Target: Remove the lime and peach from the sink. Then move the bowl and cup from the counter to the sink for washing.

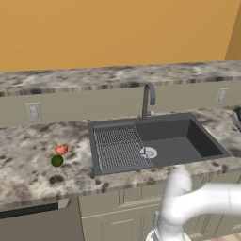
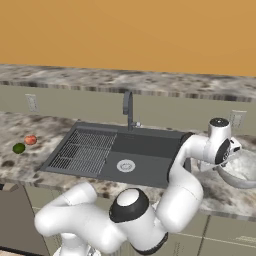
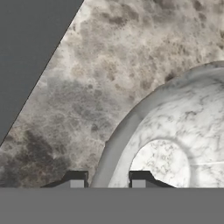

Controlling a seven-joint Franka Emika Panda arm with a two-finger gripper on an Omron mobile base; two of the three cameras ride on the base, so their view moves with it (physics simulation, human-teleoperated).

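Two fruits sit out on the counter (image 1: 28,146) left of the sink (image 1: 155,141): peach (image 1: 61,149) and lime (image 1: 57,161), close together, lime nearer the counter's front edge, both well apart from the basin. In the right base view the same pair shows at far left, peach (image 2: 30,140) and lime (image 2: 19,148).

Bowl (image 2: 240,170) is on the counter to the right of the sink, upright, speckled inside facing up. Gripper (image 3: 107,179) is at the bowl's near-left rim; in the hand view the two fingertips straddle the rim (image 3: 127,131), one tip outside the wall, other inside, w/ the wall running between them. Fingers are part-closed around that rim; actual contact can't be told from the pics. In the right base view the hand (image 2: 225,150) hangs at the bowl's left edge.

Sink basin has ribbed drainer on its left, round drain (image 1: 148,152) mid-floor, faucet (image 1: 148,100) behind.
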